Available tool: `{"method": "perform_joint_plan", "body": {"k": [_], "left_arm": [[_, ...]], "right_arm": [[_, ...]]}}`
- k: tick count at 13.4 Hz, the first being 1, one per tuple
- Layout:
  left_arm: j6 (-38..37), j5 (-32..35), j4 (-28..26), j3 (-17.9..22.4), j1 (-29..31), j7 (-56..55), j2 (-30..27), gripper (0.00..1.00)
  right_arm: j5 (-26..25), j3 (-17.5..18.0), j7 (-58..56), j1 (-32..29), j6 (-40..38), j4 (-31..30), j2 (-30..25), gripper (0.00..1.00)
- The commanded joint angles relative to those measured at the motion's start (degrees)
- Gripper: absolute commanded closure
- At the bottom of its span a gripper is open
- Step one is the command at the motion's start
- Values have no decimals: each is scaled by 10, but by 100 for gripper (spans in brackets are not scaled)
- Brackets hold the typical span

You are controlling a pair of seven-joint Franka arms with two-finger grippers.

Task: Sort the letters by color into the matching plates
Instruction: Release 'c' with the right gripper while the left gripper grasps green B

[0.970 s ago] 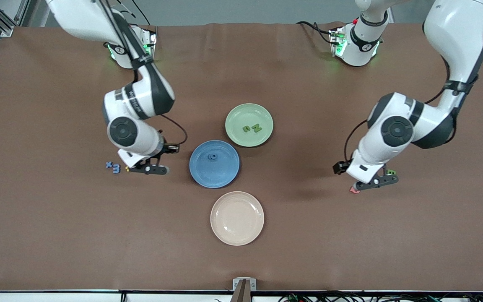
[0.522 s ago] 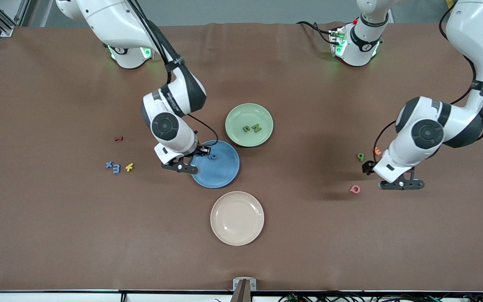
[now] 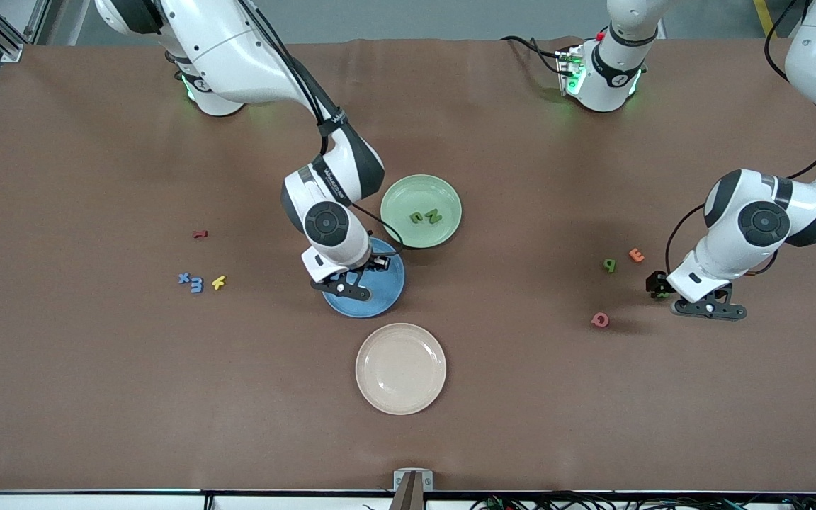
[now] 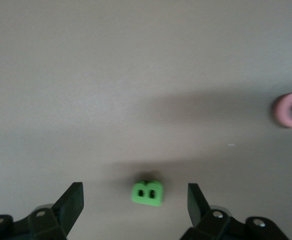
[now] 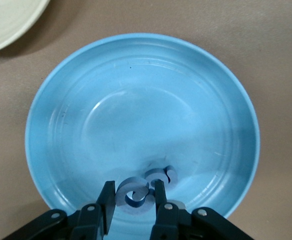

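Over the blue plate (image 3: 388,300) my right gripper (image 3: 348,282) is shut on a blue letter (image 5: 133,192), seen between its fingers in the right wrist view, where the gripper (image 5: 132,198) hangs above the plate's rim (image 5: 41,105). Another blue letter (image 5: 162,175) lies in that plate. The pale green plate (image 3: 404,193) holds two green letters (image 3: 426,217). My left gripper (image 3: 707,309) hovers open toward the left arm's end; a green letter B (image 4: 147,193) lies on the table between its spread fingers (image 4: 71,201). A green letter (image 3: 609,265) and two blue letters (image 3: 192,282) lie loose.
A beige plate (image 3: 400,368) sits nearer the front camera than the blue one. A yellow letter (image 3: 218,282) and a red one (image 3: 200,233) lie near the loose blue letters. An orange letter (image 3: 636,255) and a pink ring-shaped letter (image 3: 600,319) lie near the left gripper.
The right arm has swung from beside the loose blue letters to over the blue plate, carrying a blue letter. The left arm has shifted toward its own end of the table, uncovering the pink, orange and green letters.
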Motion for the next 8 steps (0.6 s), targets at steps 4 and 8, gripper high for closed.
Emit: {"method": "perform_joint_plan", "body": {"k": [4, 8], "left_arm": [[23, 23, -8, -6, 25, 3, 29, 10], [22, 23, -10, -6, 25, 4, 40, 17]], "right_arm": [[10, -6, 9, 17, 25, 33, 33, 84], [10, -6, 18, 23, 28, 34, 36, 71]]}}
